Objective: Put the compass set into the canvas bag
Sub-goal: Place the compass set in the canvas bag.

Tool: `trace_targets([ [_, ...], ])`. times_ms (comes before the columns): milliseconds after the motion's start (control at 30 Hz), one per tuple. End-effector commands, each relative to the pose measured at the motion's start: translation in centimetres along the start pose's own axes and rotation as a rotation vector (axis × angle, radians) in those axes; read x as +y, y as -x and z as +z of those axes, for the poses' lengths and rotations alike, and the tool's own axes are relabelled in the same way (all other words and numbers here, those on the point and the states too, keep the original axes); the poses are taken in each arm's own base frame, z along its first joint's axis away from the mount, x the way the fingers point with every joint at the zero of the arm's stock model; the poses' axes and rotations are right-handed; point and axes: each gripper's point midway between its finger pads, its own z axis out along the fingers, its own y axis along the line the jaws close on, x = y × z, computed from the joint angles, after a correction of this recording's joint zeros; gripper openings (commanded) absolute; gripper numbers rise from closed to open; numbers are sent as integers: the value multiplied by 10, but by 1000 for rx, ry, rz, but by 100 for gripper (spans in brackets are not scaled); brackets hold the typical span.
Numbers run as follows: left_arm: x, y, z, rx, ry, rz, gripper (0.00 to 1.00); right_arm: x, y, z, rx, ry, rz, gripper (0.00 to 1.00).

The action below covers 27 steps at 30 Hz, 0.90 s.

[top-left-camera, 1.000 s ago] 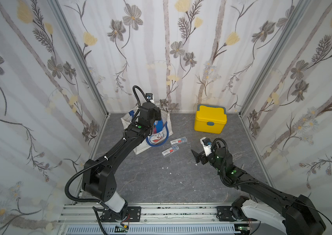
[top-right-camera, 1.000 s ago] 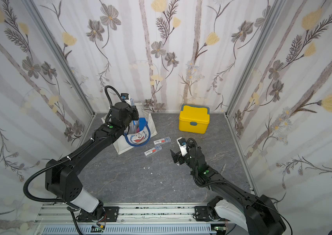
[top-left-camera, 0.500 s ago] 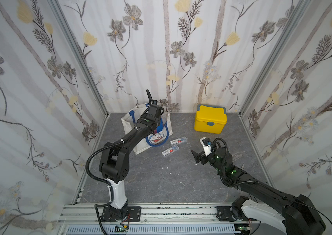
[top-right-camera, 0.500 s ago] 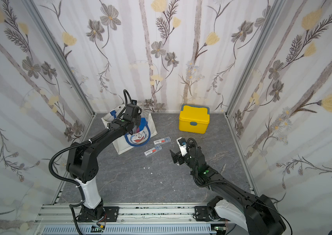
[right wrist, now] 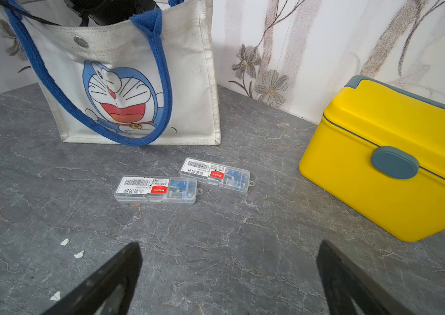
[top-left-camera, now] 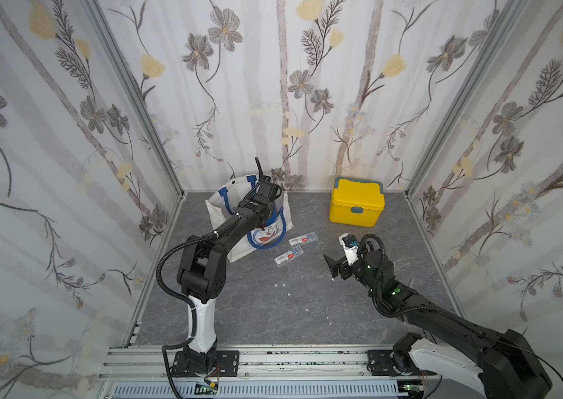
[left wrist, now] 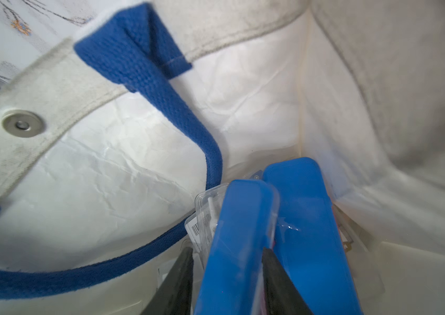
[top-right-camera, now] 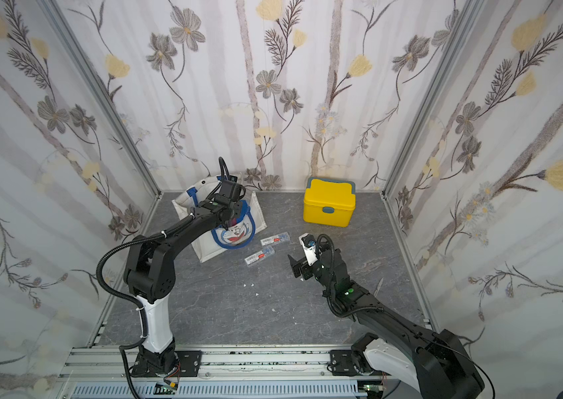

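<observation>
The canvas bag [top-left-camera: 218, 207] [top-right-camera: 183, 207] [right wrist: 188, 81] stands open at the back left, its cartoon cat face to the front. My left gripper [left wrist: 227, 249] reaches down inside it. Its jaws stand apart around a blue case [left wrist: 237, 245]; a gap shows on one side. A second blue case [left wrist: 306, 218] and a clear barcode-labelled box [left wrist: 202, 218] lie alongside. Two clear compass set boxes [right wrist: 157, 189] [right wrist: 216, 174] lie on the floor before the bag, also seen in both top views [top-left-camera: 288, 256] [top-right-camera: 275, 239]. My right gripper [right wrist: 229, 244] [top-left-camera: 333, 266] hovers open and empty, short of them.
A yellow lidded box [top-left-camera: 356, 207] [right wrist: 393, 163] sits at the back right near the wall. Small white scraps [right wrist: 64, 241] lie on the grey floor. Floral walls close in three sides. The blue handle [left wrist: 161, 90] hangs inside the bag beside my left gripper.
My left arm has stretched forward and lowered its gripper into the bag, and its jaws have parted. The right arm and the two floor boxes have not moved.
</observation>
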Motion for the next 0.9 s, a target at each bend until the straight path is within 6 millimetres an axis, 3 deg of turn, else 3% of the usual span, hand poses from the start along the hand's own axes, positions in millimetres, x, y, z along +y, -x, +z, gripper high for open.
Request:
trace_targets([
  [0, 5, 12, -11, -40, -2, -40, 45, 1, 11, 1, -38, 5, 6, 100],
  [200, 14, 29, -33, -106, -12, -87, 63, 1, 12, 3, -33, 9, -1, 99],
  [433, 16, 55, -79, -235, -124, -181, 67, 2, 8, 10, 1, 12, -30, 99],
  [600, 4, 67, -130, -385, -349, -261, 71, 17, 3, 19, 41, 98, -88, 100],
  [733, -13, 59, -165, -476, -561, -308, 76, 34, 5, 24, 29, 196, -144, 99],
  [867, -26, 52, -197, -533, -745, -362, 92, 48, 7, 34, 51, 277, -218, 99],
])
